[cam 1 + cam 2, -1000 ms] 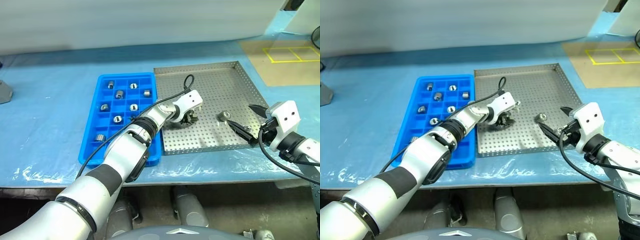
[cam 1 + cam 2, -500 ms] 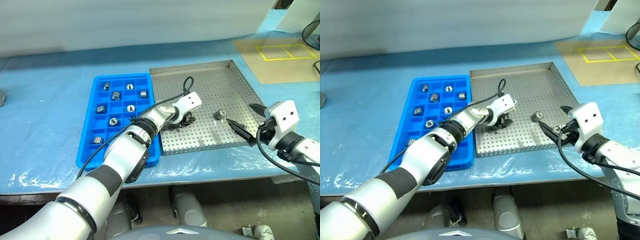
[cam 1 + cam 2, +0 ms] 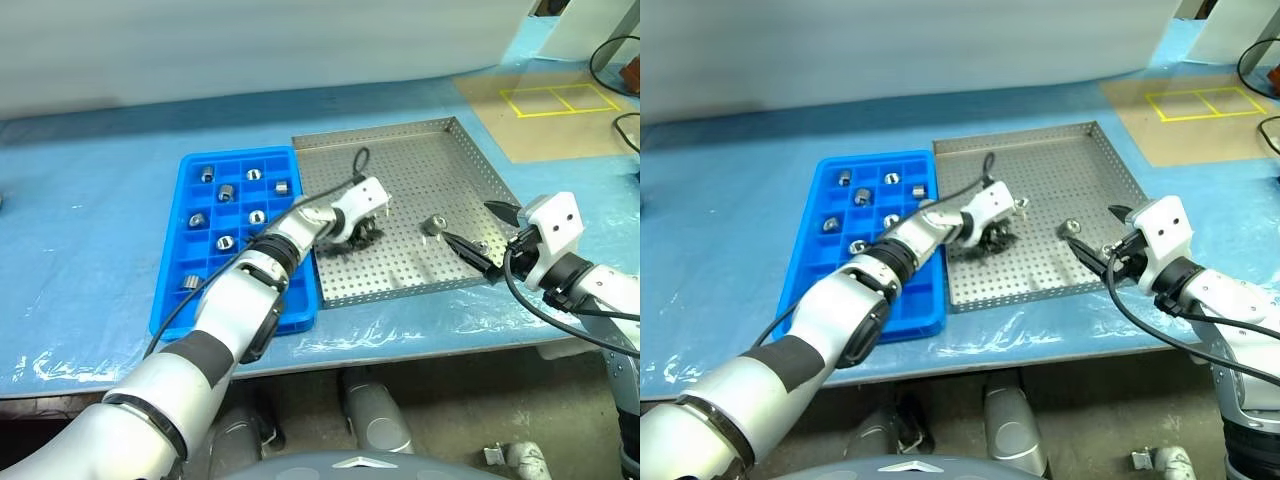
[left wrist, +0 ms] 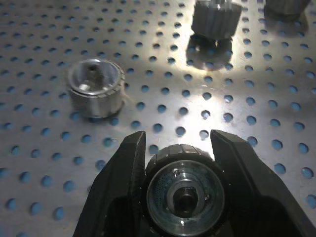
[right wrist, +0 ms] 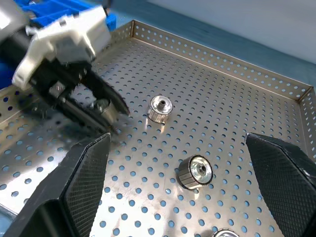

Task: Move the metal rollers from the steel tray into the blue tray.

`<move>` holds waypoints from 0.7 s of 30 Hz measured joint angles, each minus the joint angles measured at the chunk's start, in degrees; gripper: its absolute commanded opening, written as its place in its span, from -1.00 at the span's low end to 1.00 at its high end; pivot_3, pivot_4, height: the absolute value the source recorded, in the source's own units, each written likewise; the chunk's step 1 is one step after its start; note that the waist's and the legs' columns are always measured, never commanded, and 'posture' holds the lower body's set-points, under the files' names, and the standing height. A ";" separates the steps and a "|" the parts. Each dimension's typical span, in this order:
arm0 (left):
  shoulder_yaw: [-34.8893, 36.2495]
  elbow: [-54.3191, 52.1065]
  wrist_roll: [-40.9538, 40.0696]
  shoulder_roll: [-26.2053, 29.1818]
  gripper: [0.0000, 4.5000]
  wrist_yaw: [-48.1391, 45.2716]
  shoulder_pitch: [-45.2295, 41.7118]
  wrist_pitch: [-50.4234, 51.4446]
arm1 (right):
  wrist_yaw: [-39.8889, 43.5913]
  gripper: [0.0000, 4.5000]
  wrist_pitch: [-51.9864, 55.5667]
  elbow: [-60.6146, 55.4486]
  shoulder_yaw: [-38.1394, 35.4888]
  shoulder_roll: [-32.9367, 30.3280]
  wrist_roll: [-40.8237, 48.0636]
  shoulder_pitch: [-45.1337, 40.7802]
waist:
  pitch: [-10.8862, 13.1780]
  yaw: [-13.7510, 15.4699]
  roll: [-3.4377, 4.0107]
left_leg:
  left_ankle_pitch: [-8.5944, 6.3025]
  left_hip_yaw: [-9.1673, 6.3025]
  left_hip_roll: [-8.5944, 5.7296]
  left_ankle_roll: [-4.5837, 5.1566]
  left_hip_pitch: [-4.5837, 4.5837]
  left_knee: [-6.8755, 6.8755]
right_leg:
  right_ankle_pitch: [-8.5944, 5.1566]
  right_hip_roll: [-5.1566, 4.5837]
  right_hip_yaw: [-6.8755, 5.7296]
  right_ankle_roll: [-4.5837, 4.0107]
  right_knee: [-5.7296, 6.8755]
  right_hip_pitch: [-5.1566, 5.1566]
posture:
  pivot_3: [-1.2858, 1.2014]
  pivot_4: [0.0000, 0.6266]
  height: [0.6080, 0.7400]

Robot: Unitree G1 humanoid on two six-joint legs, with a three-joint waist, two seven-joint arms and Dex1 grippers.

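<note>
Left gripper clenched on one roller over the steel tray.
My right gripper hangs spread wide; eight rollers sit in the blue tray.

This is looking like a workshop or factory test bench rather than a home. A long table is lying across the frame under crinkled blue plastic sheeting. At centre a perforated steel tray is sitting beside a blue tray of square compartments, both holding small machined metal rollers, the sort of parts sorted on a production line. At upper right, yellow tape is marking squares on a brown board, and black cables are trailing at the right edge.
</note>
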 measured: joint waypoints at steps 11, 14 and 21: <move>4.54 -42.08 -14.23 15.45 -0.23 -15.84 22.14 16.29 | 8.20 1.00 -4.59 12.01 13.99 2.03 -0.87 -18.06 | 0.09 1.54 -0.01 | 0.03 0.00 0.32 0.02 -0.08 0.03 | 0.03 0.04 -0.13 -0.05 0.67 -0.32 | -0.21 -0.52 1.00; 4.51 -55.98 -17.28 20.69 -0.23 -16.61 27.42 23.47 | 13.24 1.00 -5.69 16.18 20.52 5.29 -0.89 -25.27 | 0.14 4.15 -0.04 | 0.17 0.01 0.44 -0.21 0.01 0.06 | 0.01 0.06 -0.11 -0.10 1.06 -0.39 | -0.13 -0.52 1.00; 8.05 -74.87 -23.52 31.32 -0.23 -14.51 39.34 35.10 | 23.36 1.00 -9.74 25.25 29.39 9.38 -2.21 -33.17 | 0.15 13.61 0.05 | 0.57 0.16 0.65 -1.21 0.30 -0.23 | -0.10 0.14 0.06 -0.27 1.58 -0.60 | -0.04 -0.52 1.00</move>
